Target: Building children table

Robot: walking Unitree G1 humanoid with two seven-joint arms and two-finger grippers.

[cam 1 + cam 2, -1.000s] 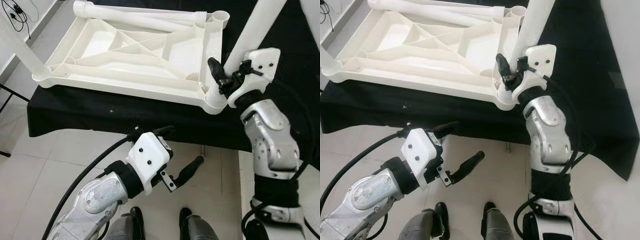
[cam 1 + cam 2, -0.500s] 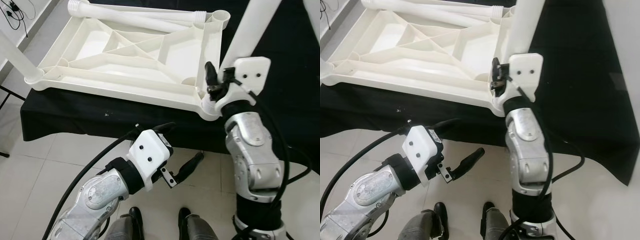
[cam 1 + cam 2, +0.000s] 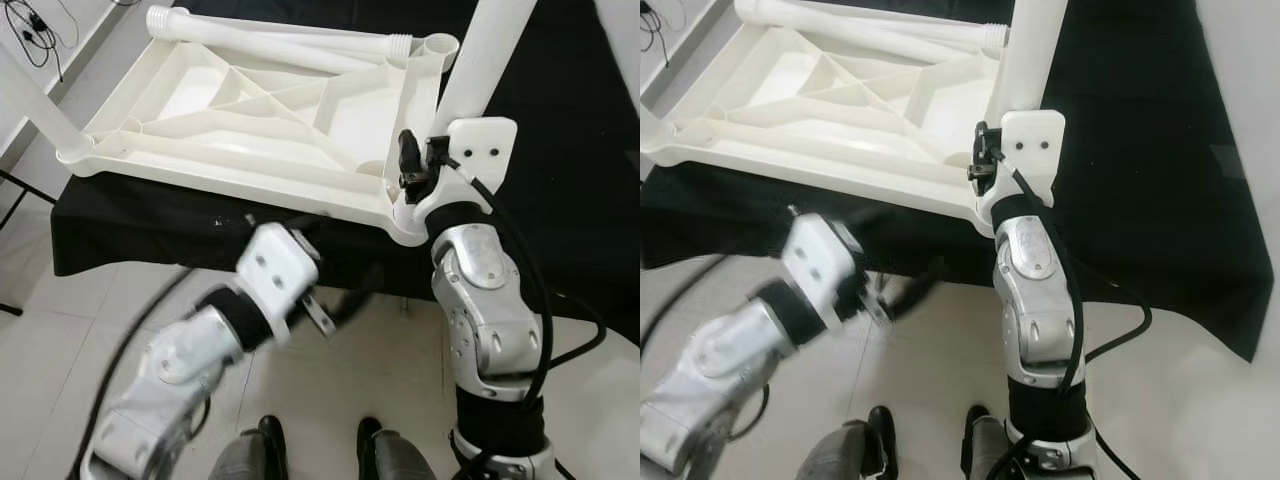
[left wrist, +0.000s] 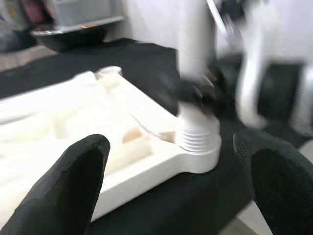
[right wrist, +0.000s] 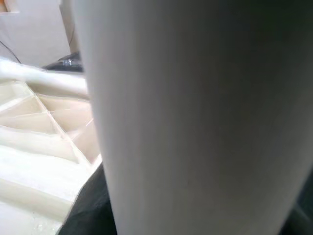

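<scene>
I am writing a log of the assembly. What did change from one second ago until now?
The left gripper, fingers open, rose slightly toward the tabletop's near corner; it is blurred. The right gripper turned around the upright leg it grips at that corner. The loose leg stayed put.

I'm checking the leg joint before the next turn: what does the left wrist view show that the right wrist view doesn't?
Left wrist view: the ribbed base of the table leg seated in the corner socket of the upturned tabletop, the black cloth, and the left gripper open, apart from the parts. Right wrist view: the leg's bare shaft up close, and the tabletop's inner ribs. Both: leg and tabletop.
</scene>
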